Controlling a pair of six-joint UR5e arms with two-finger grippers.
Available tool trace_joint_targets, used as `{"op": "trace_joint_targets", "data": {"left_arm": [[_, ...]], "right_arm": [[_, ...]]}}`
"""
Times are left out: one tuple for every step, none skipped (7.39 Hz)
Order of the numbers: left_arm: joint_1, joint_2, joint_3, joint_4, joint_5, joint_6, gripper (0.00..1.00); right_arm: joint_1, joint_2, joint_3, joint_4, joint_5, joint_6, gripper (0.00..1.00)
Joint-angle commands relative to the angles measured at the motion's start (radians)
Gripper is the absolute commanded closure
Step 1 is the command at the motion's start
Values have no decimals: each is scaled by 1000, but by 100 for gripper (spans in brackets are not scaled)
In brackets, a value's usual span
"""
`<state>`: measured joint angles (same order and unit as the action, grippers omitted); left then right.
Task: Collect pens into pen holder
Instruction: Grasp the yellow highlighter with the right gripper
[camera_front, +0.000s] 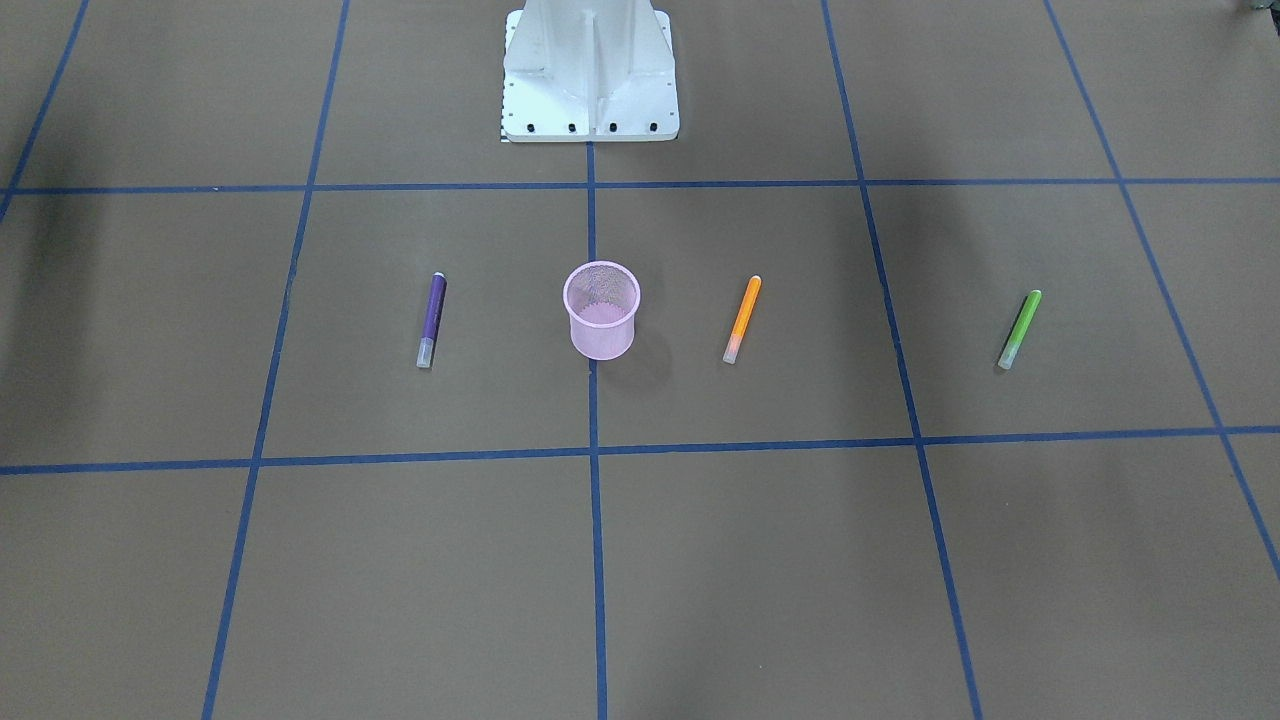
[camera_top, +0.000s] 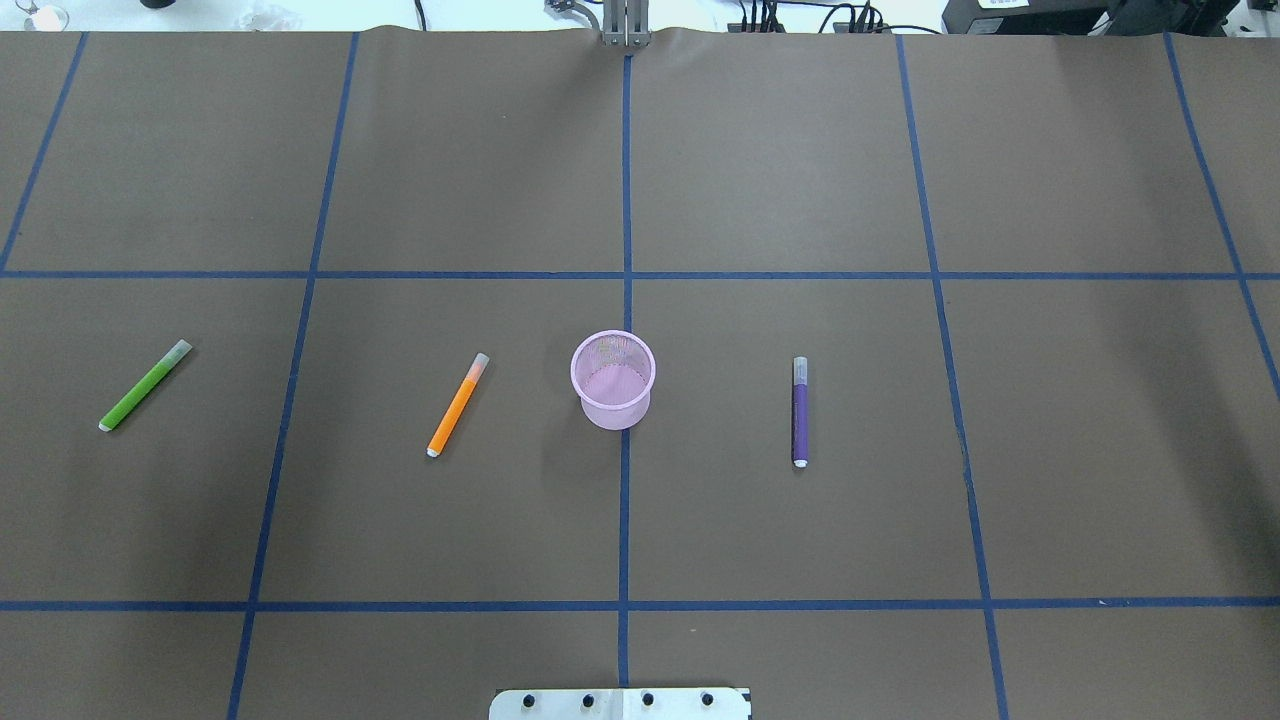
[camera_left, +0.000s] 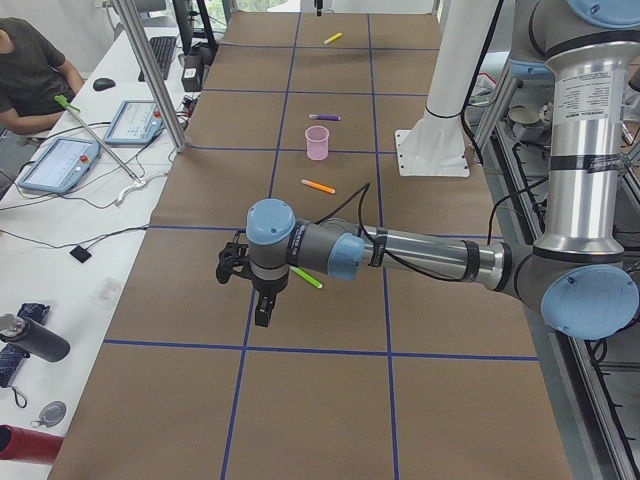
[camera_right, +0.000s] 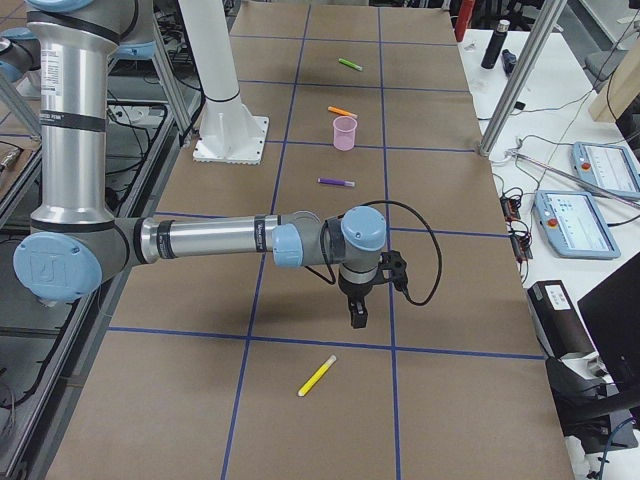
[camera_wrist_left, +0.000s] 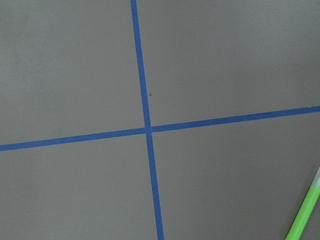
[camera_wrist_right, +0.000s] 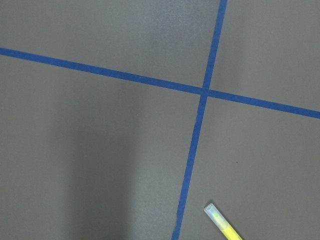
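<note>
Child: Robot, what is your left gripper (camera_left: 262, 318) doing?

Robot: It hangs over the table (camera_top: 800, 150) and points down, far out on my left. I only see it from the side, so I cannot tell how wide it is, but it has hold of nothing. Under it, two blue tape lines (camera_wrist_left: 146, 130) cross. The green pen (camera_wrist_left: 302, 215) lies flat close by.

Child: And your right gripper (camera_right: 358, 320)?

Robot: Same thing, far out on my right. It points down, and I cannot tell if it is open or closed. A yellow pen (camera_right: 317, 375) lies on the table near it.

Child: Where is the cup?

Robot: The pen holder (camera_top: 613, 415) stands upright in the middle of the table, on a blue line. The orange pen (camera_top: 458, 404) lies near it on my left. The purple pen (camera_top: 800, 412) lies on my right, a bit farther off. No pen touches the cup. The green one is well apart, way over left.
</note>
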<state>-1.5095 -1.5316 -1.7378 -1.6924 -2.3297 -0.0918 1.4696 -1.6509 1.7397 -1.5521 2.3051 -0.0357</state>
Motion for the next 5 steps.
{"op": "trace_joint_targets", "data": {"left_arm": [[0, -1, -6, -1, 1, 1, 0], [0, -2, -6, 0, 1, 0, 0], [0, -2, -6, -1, 0, 0, 0], [0, -1, -8, -1, -2, 1, 0], [0, -1, -9, -1, 0, 1, 0]], "right_arm": [[0, -6, -15, 0, -1, 3, 1], [0, 2, -38, 1, 4, 2, 1], [0, 8, -35, 4, 5, 2, 1], [0, 8, -48, 42, 7, 2, 1], [0, 8, -61, 61, 19, 13, 1]]}}
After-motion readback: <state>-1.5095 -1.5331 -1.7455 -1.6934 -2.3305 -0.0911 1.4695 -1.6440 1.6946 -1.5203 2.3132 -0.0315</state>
